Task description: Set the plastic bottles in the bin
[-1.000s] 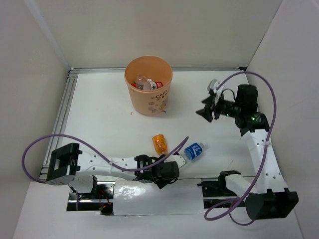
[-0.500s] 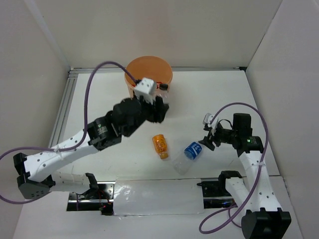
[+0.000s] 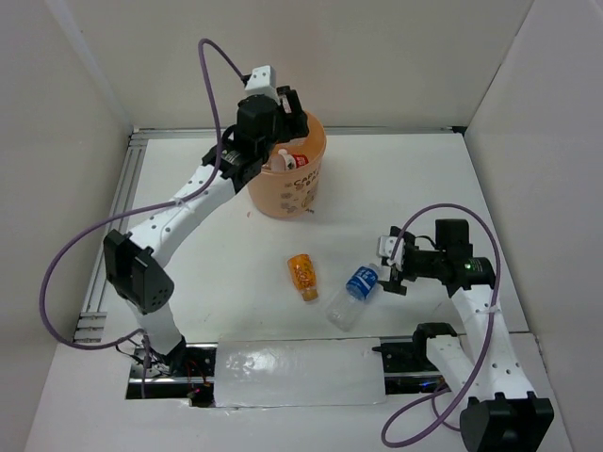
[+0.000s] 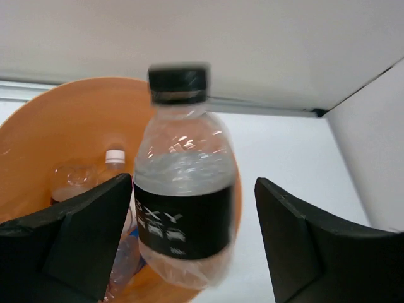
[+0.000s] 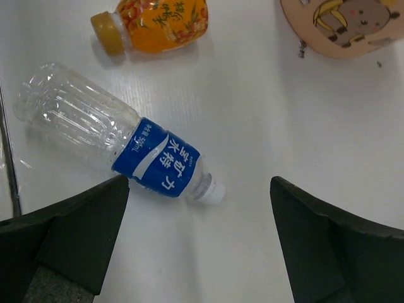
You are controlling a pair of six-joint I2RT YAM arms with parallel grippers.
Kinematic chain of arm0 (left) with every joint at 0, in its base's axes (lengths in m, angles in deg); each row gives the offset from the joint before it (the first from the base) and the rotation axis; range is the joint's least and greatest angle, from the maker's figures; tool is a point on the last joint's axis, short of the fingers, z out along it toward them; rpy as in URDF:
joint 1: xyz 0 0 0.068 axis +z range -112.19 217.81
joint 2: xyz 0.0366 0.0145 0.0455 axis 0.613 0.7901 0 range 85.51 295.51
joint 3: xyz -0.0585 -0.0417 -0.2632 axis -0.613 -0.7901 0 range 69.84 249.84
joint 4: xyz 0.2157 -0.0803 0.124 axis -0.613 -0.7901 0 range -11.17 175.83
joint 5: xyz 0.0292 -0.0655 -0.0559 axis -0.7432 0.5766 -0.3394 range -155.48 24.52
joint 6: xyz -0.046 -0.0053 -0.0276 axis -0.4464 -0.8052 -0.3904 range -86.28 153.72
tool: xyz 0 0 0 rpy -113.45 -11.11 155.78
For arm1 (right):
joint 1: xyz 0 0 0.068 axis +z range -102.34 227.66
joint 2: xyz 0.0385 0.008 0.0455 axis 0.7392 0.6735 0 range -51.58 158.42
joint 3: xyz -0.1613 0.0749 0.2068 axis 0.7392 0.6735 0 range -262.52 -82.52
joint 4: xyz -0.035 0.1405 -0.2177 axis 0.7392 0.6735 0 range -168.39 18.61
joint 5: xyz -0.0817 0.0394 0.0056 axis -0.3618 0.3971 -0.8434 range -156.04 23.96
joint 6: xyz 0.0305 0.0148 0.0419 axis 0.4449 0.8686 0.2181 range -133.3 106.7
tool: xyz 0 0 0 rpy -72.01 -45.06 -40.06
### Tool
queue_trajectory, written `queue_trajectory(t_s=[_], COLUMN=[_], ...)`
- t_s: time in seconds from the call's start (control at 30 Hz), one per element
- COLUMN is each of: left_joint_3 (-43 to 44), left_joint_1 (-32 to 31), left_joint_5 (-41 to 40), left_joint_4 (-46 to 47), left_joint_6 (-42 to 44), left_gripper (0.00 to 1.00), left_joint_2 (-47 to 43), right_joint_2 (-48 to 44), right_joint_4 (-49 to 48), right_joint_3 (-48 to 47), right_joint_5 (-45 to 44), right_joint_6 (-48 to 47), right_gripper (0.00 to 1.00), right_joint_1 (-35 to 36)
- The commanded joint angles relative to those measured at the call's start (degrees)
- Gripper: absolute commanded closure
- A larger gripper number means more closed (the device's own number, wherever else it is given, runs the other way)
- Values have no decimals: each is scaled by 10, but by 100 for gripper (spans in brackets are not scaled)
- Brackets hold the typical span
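Note:
My left gripper (image 3: 285,111) hangs over the bin (image 3: 283,188), the big orange bucket at the back. Its jaws stand wide open in the left wrist view (image 4: 194,202). A clear bottle with a black label and black cap (image 4: 183,208) sits blurred between the fingers, apart from the right finger, above the bin's mouth (image 4: 57,120). Other bottles (image 4: 113,161) lie inside the bin. My right gripper (image 3: 388,269) is open, low over the table. Beside it lies a blue-label bottle (image 3: 354,293), also seen in the right wrist view (image 5: 158,158). A short orange bottle (image 3: 302,274) lies further left.
White walls close in the table at the back and both sides. An aluminium rail (image 3: 113,226) runs along the left edge. The bin's base (image 5: 344,28) and the orange bottle (image 5: 158,22) show at the top of the right wrist view.
My left arm swung from the table's front up and back to over the bin, carrying the black-label bottle; its jaws now stand open. My right gripper came down beside the blue-label bottle.

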Motion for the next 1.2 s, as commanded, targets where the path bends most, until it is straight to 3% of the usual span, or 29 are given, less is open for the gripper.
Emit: queue_trajectory(t_s=[0.0, 0.1, 0.27, 0.33, 0.4, 0.53, 0.63, 0.67, 0.73, 0.9, 0.93, 1.07, 1.13, 1.17], left_joint_3=[45, 29, -34, -80, -183, -367, -478, -526, -559, -598, -598, -585, -585, -585], left_joint_1=[15, 21, -16, -53, -85, -201, -283, -318, -333, -371, -371, -371, -371, -371], left_joint_5=[18, 25, 14, 5, 0, -46, -72, -86, -91, -105, -105, -110, -110, -110], left_joint_4=[-38, -38, -66, -85, -94, -130, -181, -186, -194, -194, -187, -163, -142, -135], left_joint_6=[-12, -19, 13, 20, 9, -68, -186, -262, -287, -371, -377, -383, -383, -383], left_gripper=[7, 0, 0, 0, 0, 0, 0, 0, 0, 0, 0, 0, 0, 0], left_joint_2=[26, 11, -69, -144, -206, -373, -423, -443, -448, -425, -407, -367, -356, -345], right_joint_2=[0, 13, 58, 86, 103, 154, 174, 199, 210, 260, 266, 226, 199, 173], right_joint_4=[44, 62, 72, 72, 72, 63, 25, 5, -3, -32, -37, -6, 1, -8], right_joint_3=[-2, 11, 35, 48, 49, 68, 85, 98, 99, 92, 92, 47, -12, -35], right_joint_5=[27, 33, -5, -22, -44, -89, -117, -127, -138, -157, -157, -135, -102, -92], right_joint_6=[-117, -236, -377, -426, -445, -481, -481, -473, -467, -400, -390, -295, -233, -152], right_gripper=[0, 0, 0, 0, 0, 0, 0, 0, 0, 27, 39, 60, 62, 62], right_joint_1=[14, 24, 56, 66, 83, 126, 169, 191, 215, 251, 256, 256, 236, 230])
